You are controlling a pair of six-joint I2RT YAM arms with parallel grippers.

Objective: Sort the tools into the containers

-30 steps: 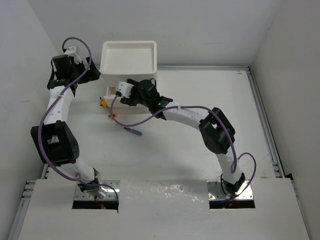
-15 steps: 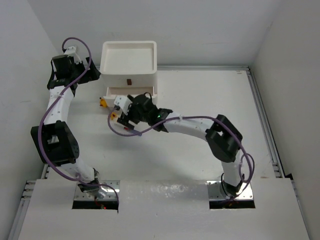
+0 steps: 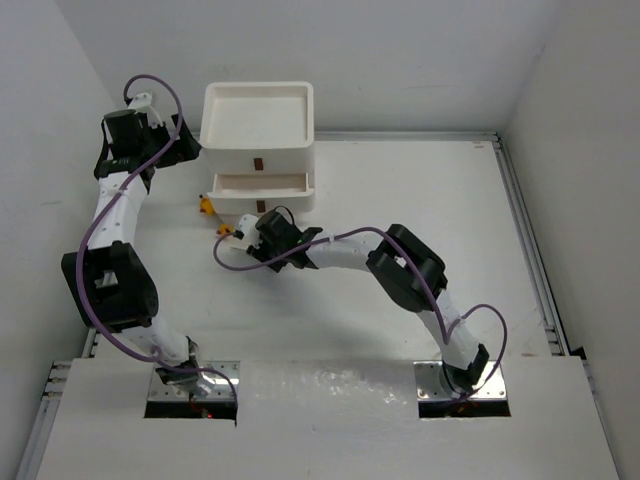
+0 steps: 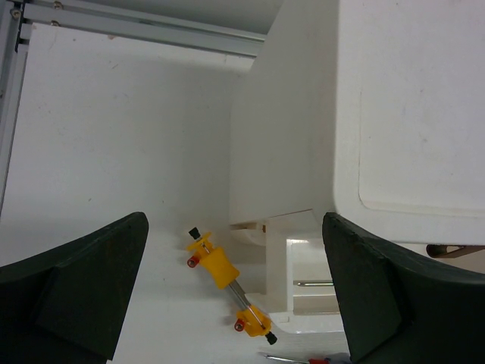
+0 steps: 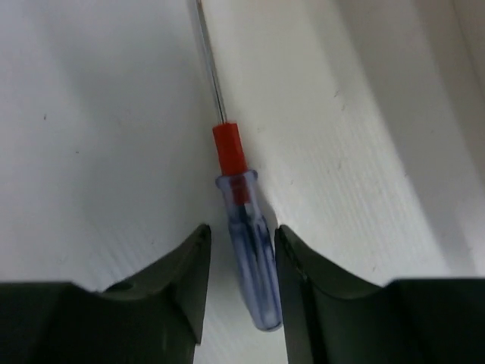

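The blue-and-red screwdriver (image 5: 246, 235) lies on the table, with its thin shaft pointing away from me. My right gripper (image 5: 242, 241) is open and low over it, one finger on each side of the clear blue handle. In the top view this gripper (image 3: 258, 243) hides the screwdriver. A yellow-orange tool (image 4: 220, 268) lies by the left front corner of the white drawer unit (image 3: 258, 125). One drawer (image 3: 262, 186) is pulled out, and a metal shaft (image 4: 311, 283) shows inside it. My left gripper (image 4: 235, 224) is open and empty, held above the unit's left side.
The yellow-orange tool also shows in the top view (image 3: 206, 205), just left of the open drawer. The back wall and left wall stand close to the drawer unit. A metal rail (image 3: 525, 240) runs along the table's right edge.
My right gripper has moved from the open drawer down and toward me to the table and now straddles the blue-and-red screwdriver. The left arm has not moved.
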